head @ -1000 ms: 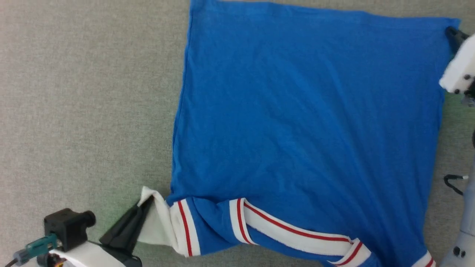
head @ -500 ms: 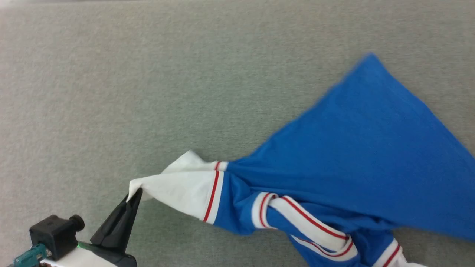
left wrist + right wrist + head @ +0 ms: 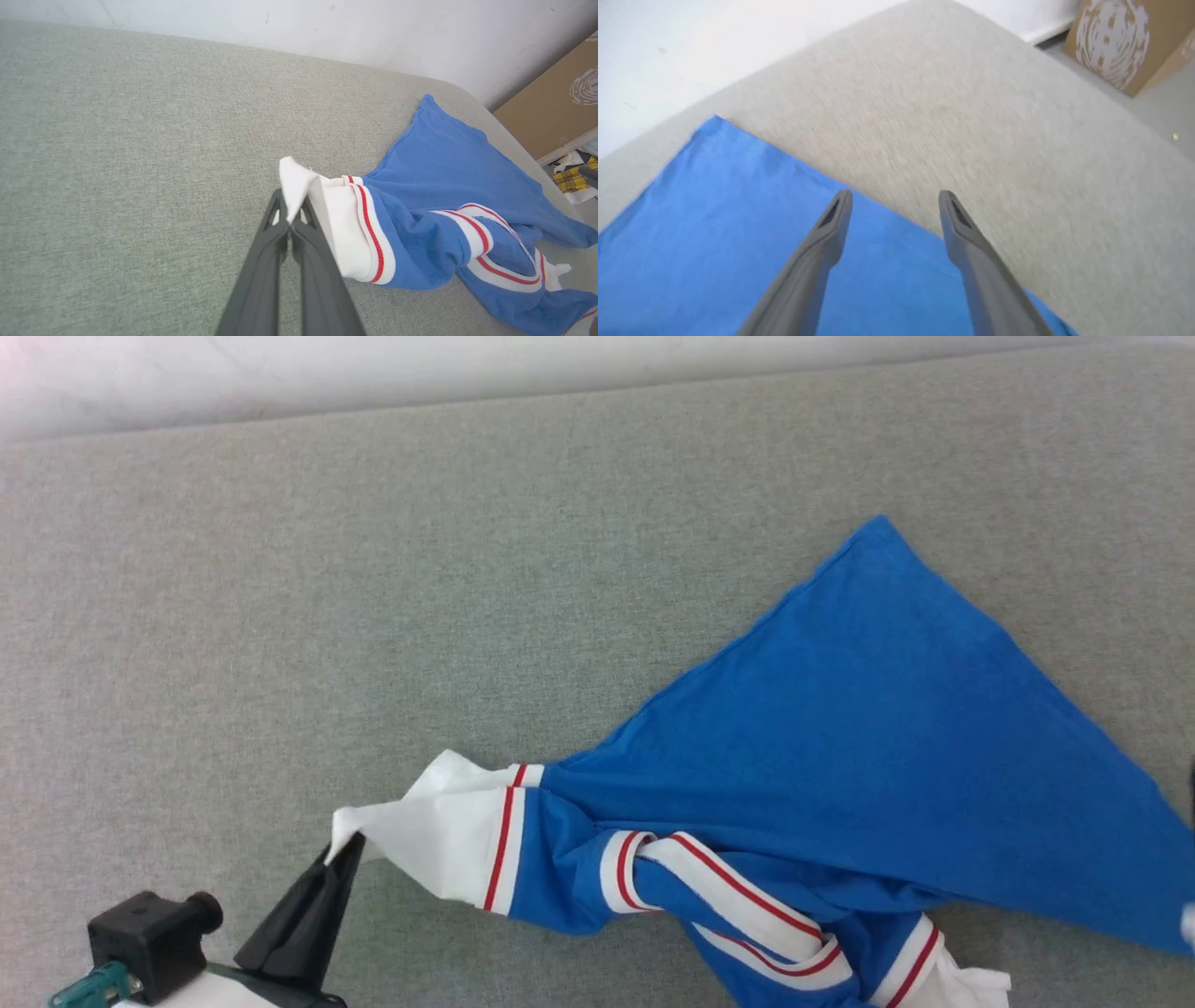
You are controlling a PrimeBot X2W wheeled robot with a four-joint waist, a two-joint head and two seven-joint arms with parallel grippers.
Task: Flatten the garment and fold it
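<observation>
The garment, a royal-blue T-shirt with white sleeves and red-and-white trim, lies bunched into a rough triangle on the grey surface, one corner pointing to the far side. My left gripper at the lower left is shut on the tip of a white sleeve, and the left wrist view shows the white cloth pinched between its dark fingers. My right gripper hovers open above the blue cloth near its edge, with nothing between its fingers.
The grey padded surface stretches wide to the left and far side, ending at a white wall. A cardboard box stands on the floor beyond the right edge, with clutter beside it.
The right gripper has opened and let go of the garment's corner. The spread shirt has collapsed into a bunched triangle. The head camera has tilted, bringing the wall into view.
</observation>
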